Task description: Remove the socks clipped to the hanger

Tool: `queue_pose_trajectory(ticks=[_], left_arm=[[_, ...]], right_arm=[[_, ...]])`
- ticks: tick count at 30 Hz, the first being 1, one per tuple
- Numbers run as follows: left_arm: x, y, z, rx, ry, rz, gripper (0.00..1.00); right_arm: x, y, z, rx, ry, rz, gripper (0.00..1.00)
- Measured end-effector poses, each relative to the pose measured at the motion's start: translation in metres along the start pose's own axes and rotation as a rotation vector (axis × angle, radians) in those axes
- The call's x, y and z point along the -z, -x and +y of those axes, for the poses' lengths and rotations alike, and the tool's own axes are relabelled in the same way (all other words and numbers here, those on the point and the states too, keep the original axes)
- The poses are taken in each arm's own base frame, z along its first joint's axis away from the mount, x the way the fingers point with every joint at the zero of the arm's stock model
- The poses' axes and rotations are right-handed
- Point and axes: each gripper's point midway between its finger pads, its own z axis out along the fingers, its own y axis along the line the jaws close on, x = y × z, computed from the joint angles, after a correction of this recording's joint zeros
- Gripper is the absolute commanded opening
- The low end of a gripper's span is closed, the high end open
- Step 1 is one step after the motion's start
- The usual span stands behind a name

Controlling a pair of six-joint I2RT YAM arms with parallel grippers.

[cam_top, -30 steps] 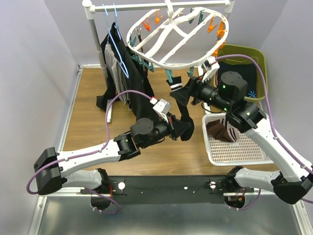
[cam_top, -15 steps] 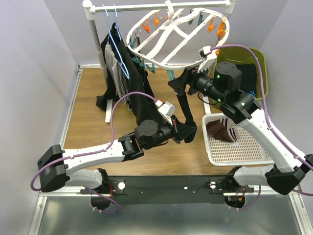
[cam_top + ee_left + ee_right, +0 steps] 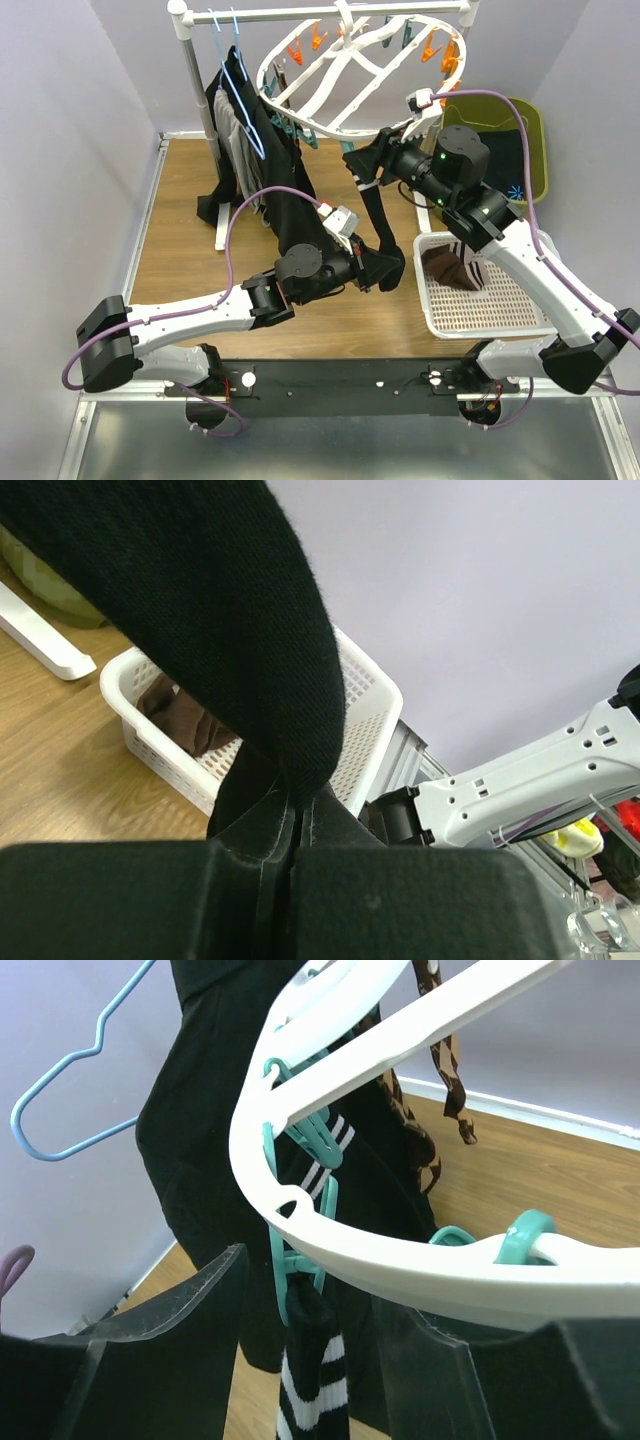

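The black sock (image 3: 377, 225) with white cuff stripes hangs off the near rim of the hanger (image 3: 420, 1260), its cuff caught in a teal clip (image 3: 298, 1265). It runs nearly straight down to the left gripper (image 3: 298, 825), which is clamped tight on the toe end. The cloth fills part of that wrist view and buries the pads.

The right gripper (image 3: 312, 1300) is up at the clip, fingers spread wide either side of cuff and clip. Whether they touch, I can't tell, and from above the clip still shows between the rim and the gripper.

Diamond-patterned socks (image 3: 435, 1060) dangle further back, tops cut off. A brown sock (image 3: 445, 268) lies in the white basket (image 3: 480, 315).

Against a second ago, the right gripper has climbed to the rim, the sock is drawn straighter, and the left gripper sits a touch further right.
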Motion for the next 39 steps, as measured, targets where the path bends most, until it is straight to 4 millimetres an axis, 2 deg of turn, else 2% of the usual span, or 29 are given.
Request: queue_pose_trajectory(ticks=[5, 8, 14, 18, 24, 25, 26, 27, 29, 32, 33, 35, 37, 39], left_arm=[[0.000, 0.000, 0.000, 0.000, 0.000, 0.000, 0.00], [0.000, 0.000, 0.000, 0.000, 0.001, 0.000, 0.00], [0.001, 0.002, -0.001, 0.001, -0.003, -0.005, 0.00], [0.003, 0.004, -0.003, 0.001, -0.007, -0.008, 0.00], [0.005, -0.003, -0.002, 0.000, -0.003, 0.012, 0.00], [0.005, -0.005, 0.000, 0.000, 0.002, 0.019, 0.00], [0.006, -0.007, 0.001, 0.000, 0.005, 0.023, 0.00], [0.006, -0.010, 0.003, 0.001, 0.010, 0.032, 0.00], [0.007, -0.014, 0.005, 0.001, 0.019, 0.045, 0.00], [0.009, -0.017, 0.008, 0.000, 0.029, 0.058, 0.00], [0.009, -0.018, 0.008, -0.001, 0.033, 0.062, 0.00], [0.010, -0.017, 0.011, -0.009, 0.049, 0.066, 0.00], [0.010, -0.014, 0.011, -0.019, 0.064, 0.068, 0.00], [0.009, -0.007, 0.011, -0.035, 0.078, 0.059, 0.00]], right_arm=[[-0.010, 0.000, -0.001, -0.004, 0.002, -0.013, 0.53], [-0.014, 0.000, -0.001, -0.010, 0.004, -0.021, 0.47], [-0.020, 0.000, -0.002, -0.027, 0.004, -0.036, 0.24], [-0.022, -0.001, -0.005, -0.029, -0.007, -0.047, 0.01], [-0.023, -0.001, -0.009, -0.028, -0.026, -0.057, 0.01], [-0.023, -0.001, -0.010, -0.028, -0.029, -0.057, 0.03], [-0.023, -0.002, -0.011, -0.027, -0.035, -0.057, 0.10], [-0.023, -0.002, -0.012, -0.026, -0.038, -0.057, 0.25], [-0.022, -0.004, -0.013, -0.026, -0.046, -0.052, 0.29], [-0.017, -0.006, -0.015, -0.027, -0.060, -0.042, 0.48], [-0.014, -0.006, -0.016, -0.027, -0.065, -0.041, 0.67], [-0.007, -0.009, -0.019, -0.027, -0.081, -0.035, 0.75], [0.003, -0.013, -0.022, -0.013, -0.094, -0.020, 0.97], [0.013, -0.014, -0.022, -0.001, -0.099, -0.007, 1.00]])
